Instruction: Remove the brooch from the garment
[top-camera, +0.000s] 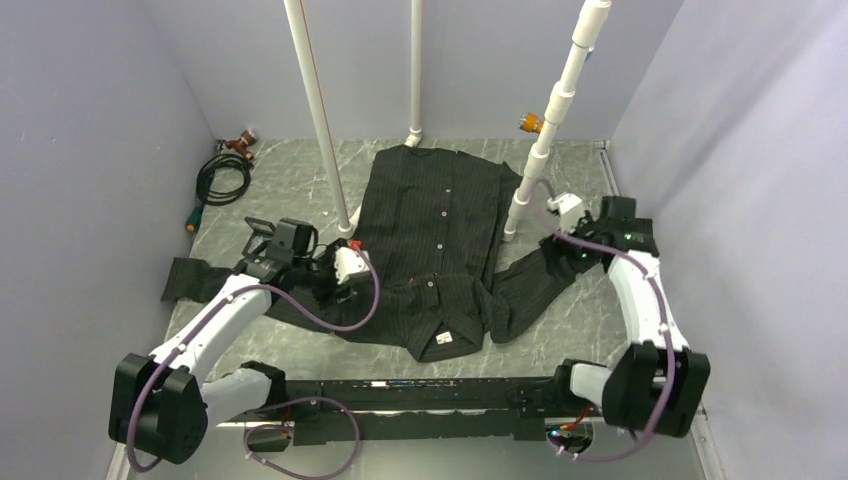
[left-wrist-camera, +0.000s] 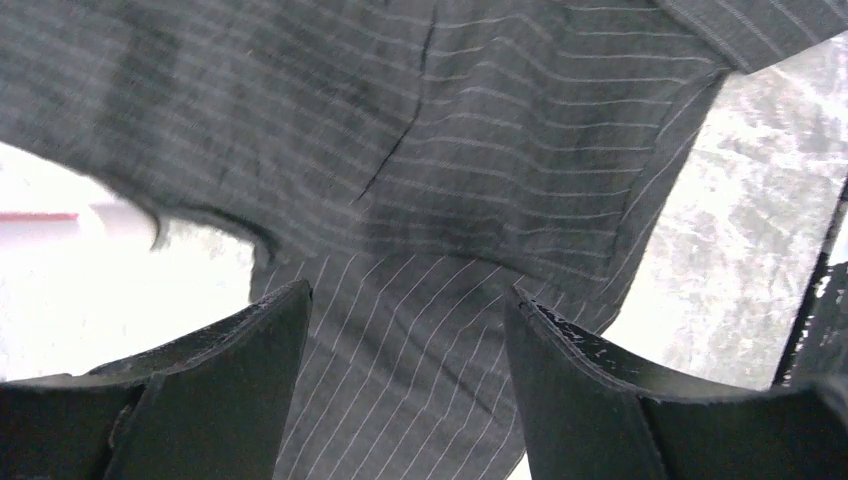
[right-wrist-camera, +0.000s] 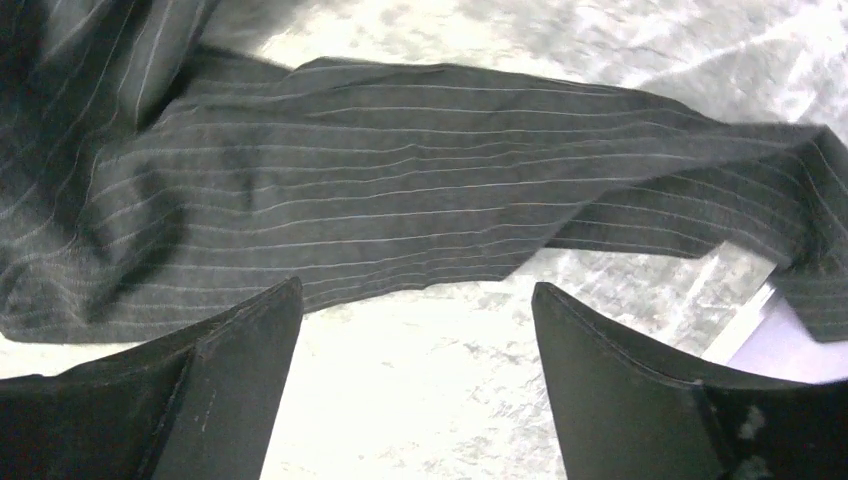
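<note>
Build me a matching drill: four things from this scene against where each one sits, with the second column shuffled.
1. left end effector
2. right end effector
3. black cable
4. white label

A. far-left table corner
B. over the garment
C. garment's near end
D. over bare table beside the garment

Pairs: 1-B, 2-D, 3-A, 4-C

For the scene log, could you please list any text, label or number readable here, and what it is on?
Nothing is readable in any view.
White collar label on the black shirt: print too small to read.
Small red tag on the shirt: too small to read.
Wrist views: only pinstriped cloth, no lettering.
</note>
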